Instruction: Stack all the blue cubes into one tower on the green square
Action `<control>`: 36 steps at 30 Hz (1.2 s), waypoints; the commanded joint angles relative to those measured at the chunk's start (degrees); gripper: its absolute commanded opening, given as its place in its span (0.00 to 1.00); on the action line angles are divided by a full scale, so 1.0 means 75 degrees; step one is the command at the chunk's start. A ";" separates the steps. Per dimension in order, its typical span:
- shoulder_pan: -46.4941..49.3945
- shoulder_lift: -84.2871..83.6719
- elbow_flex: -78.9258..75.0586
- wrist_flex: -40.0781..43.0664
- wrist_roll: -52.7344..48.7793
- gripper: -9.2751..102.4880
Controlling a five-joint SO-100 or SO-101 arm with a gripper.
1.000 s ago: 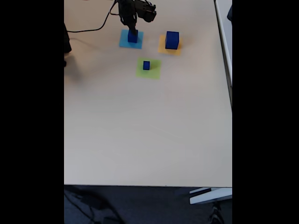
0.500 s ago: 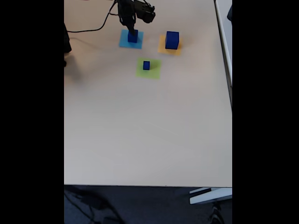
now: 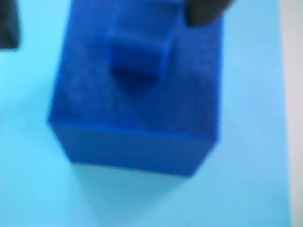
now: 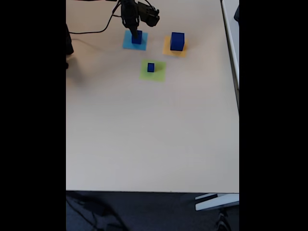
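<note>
Black two-finger claw: jaws part open, one dark fingertip at each top corner of the wrist view, nothing clamped.

- Directly beneath the claw: one medium dark-blue solid cube on one flat light-blue square. The blurred wrist view seems to show one smaller dark-blue cube on its top face.
- Below the claw, slightly right: one small dark-blue cube on one flat yellow-green paper square.
- Right of the claw: one largest dark-blue cube on one flat orange-yellow square.

Handling advice: centre the jaws squarely, descend level, and close gently so nothing tips.
</note>
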 commanded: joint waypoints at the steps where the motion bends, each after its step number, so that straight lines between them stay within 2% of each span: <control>1: 0.0047 0.0023 -0.0281 0.0035 -0.0012 0.23; 28: 0.0188 -0.0070 -0.0387 -0.0094 -0.0328 0.15; 36: 0.0270 -0.0059 -0.0375 -0.0164 -0.0516 0.09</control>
